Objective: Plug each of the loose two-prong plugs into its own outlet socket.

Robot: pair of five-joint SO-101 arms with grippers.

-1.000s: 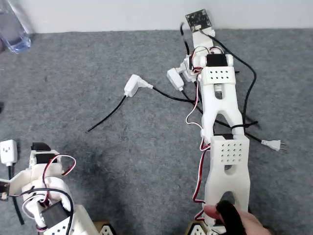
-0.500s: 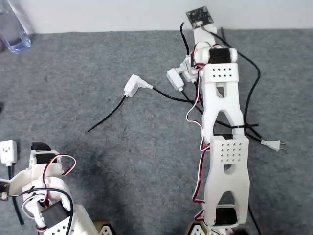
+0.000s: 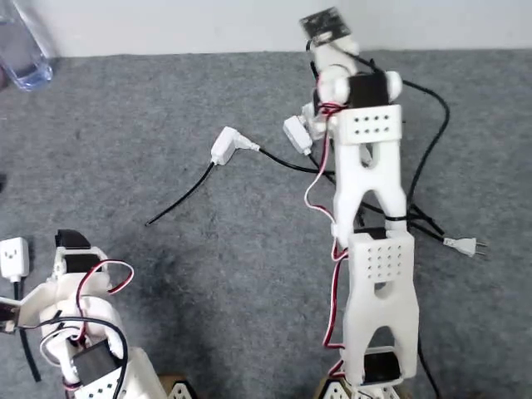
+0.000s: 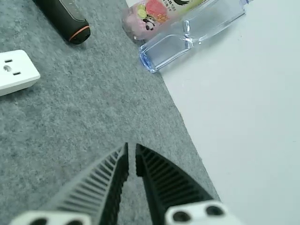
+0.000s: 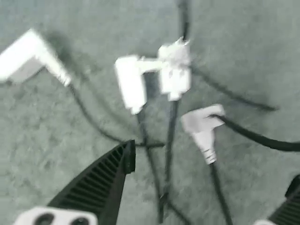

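A grey fuzzy counter point(image 3: 125, 108) holds a white bent plug point(image 3: 224, 146) on a black cord near the middle. A white square outlet block point(image 3: 13, 256) lies at one edge. A small two-prong plug point(image 3: 465, 245) lies well apart from it. A clear plastic bottle point(image 3: 21, 54) sits in a corner.

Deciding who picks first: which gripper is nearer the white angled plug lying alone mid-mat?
Right. The right gripper is above the plug cluster beside the angled plug; the left gripper is far off, by the outlet block.
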